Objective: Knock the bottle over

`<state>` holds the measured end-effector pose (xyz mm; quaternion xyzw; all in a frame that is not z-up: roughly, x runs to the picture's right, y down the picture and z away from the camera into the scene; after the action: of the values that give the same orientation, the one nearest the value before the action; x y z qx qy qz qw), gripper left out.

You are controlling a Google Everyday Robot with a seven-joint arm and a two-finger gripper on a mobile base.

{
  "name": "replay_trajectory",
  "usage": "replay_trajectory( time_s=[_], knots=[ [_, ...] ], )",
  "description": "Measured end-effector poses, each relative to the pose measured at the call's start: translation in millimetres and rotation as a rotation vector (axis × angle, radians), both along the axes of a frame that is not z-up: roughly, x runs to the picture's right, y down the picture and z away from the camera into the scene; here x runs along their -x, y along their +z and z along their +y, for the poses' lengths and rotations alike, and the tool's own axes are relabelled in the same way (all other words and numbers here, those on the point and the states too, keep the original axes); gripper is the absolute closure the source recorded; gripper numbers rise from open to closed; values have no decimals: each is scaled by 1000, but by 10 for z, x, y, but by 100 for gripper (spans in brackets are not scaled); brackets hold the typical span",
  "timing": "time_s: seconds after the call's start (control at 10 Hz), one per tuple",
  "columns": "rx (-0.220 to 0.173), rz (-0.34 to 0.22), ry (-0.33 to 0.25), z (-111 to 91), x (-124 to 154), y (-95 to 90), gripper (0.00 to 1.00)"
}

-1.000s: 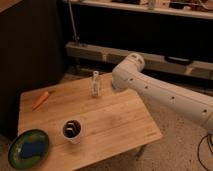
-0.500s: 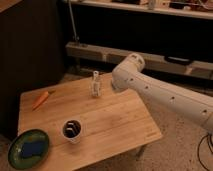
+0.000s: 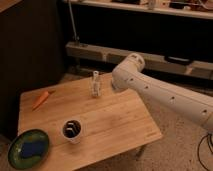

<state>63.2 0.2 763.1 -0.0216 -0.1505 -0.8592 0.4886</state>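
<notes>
The bottle (image 3: 95, 83) is small, slim and clear with a pale cap and a whitish label. It stands upright near the far edge of the wooden table (image 3: 120, 122). My white arm (image 3: 165, 95) reaches in from the right. My gripper (image 3: 113, 84) is at the arm's left end, just right of the bottle and higher than its top. A small gap shows between the arm's end and the bottle.
A white cup (image 3: 73, 130) with dark contents stands near the table's front. An orange carrot (image 3: 41, 99) lies at the left. A green plate (image 3: 20, 155) holding a blue sponge (image 3: 32, 148) sits at the front left corner. Dark shelving and a metal rail run behind the table.
</notes>
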Motion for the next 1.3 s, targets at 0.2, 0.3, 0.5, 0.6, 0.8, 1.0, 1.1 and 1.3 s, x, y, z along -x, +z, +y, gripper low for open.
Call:
replay_trajectory(
  time_s=[0.2, 0.3, 0.5, 0.6, 0.8, 1.0, 1.1, 1.3],
  knots=[
    [-13, 0, -4, -32, 1, 3, 96],
    [-36, 6, -8, -96, -9, 19, 96],
    [-73, 5, 18, -343, -44, 170, 96],
    [-89, 1, 50, -518, -160, 275, 96],
    [-94, -39, 170, -842, -337, 439, 96],
    [-66, -129, 350, -980, -528, 531, 96],
    [-35, -200, 439, -1001, -610, 574, 96],
    [-6, -263, 440, -959, -468, 626, 96]
  ],
)
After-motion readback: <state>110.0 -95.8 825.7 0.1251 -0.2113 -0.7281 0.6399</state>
